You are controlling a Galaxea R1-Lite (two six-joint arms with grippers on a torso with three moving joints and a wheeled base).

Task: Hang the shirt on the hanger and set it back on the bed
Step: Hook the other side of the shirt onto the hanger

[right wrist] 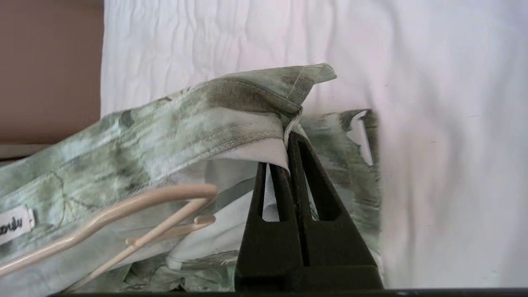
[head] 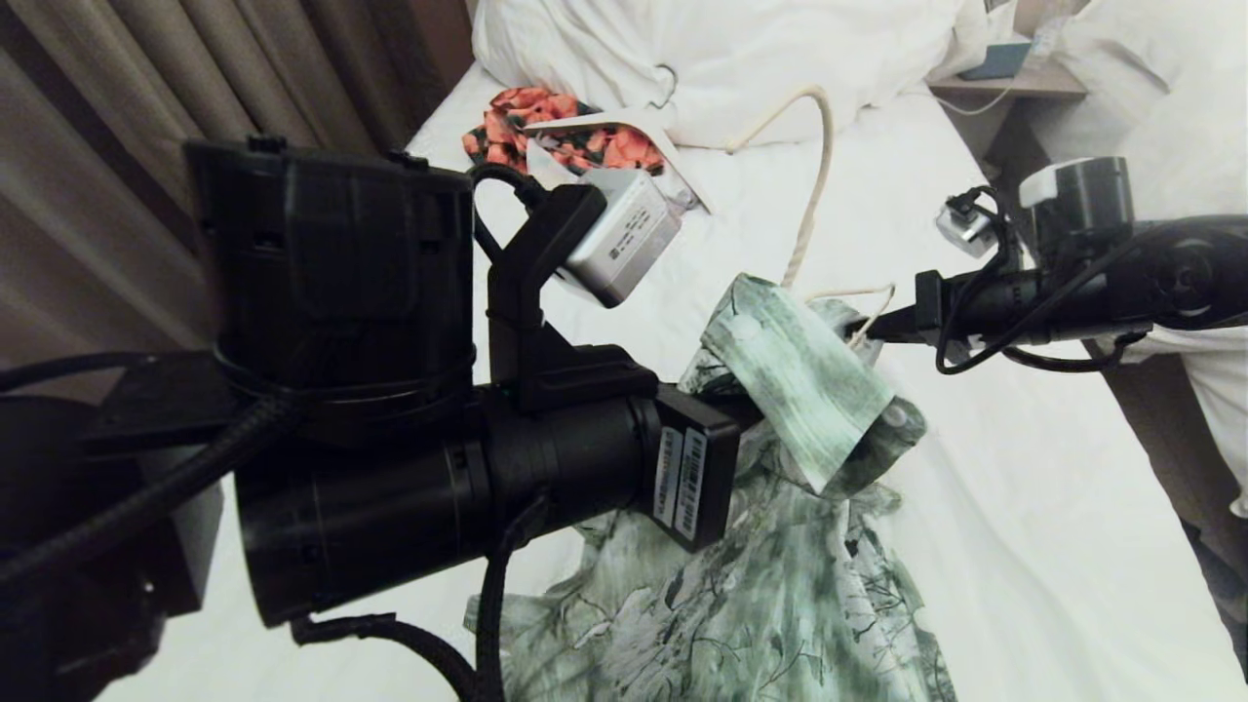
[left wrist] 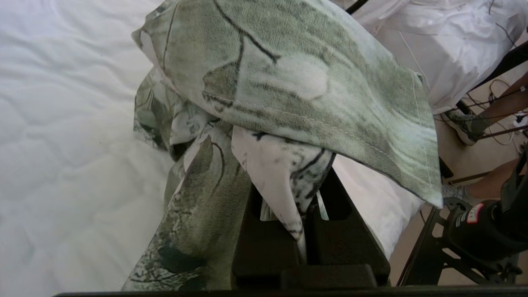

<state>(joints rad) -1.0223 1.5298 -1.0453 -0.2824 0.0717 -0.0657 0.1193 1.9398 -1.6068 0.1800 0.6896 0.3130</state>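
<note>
Mid-bed, above the white sheet of the bed point(head: 1024, 507): the shirt point(head: 780, 585) lifted at its upper part, its lower body trailing on the sheet toward the bed's near edge; left gripper point(left wrist: 303, 231) clenched on a fold of the green-and-white fabric, a flap draped over the fingers; right gripper point(right wrist: 288, 144) clamped on the seam beside the collar, fingers pressed together with cloth between them; the hanger point(right wrist: 136, 214), thin and cream-coloured, lying with one shoulder end inside the neck opening just beside the right claw, its long neck and hook point(head: 814, 146) stretching away toward the head of the bed, near the bunched white duvet point(head: 721, 58); orange-red floral garment point(head: 546, 127) on the thick white hanger point(head: 624, 127) well apart, by the far left edge near the curtain point(head: 146, 175). Judged about halfway: hanger partly fed into the collar, one shoulder seemingly seated, though hidden by cloth and hard to confirm; left to do: spreading the other shoulder over the opposite hanger end, straightening the shirt, then laying it back flat on the sheet.
</note>
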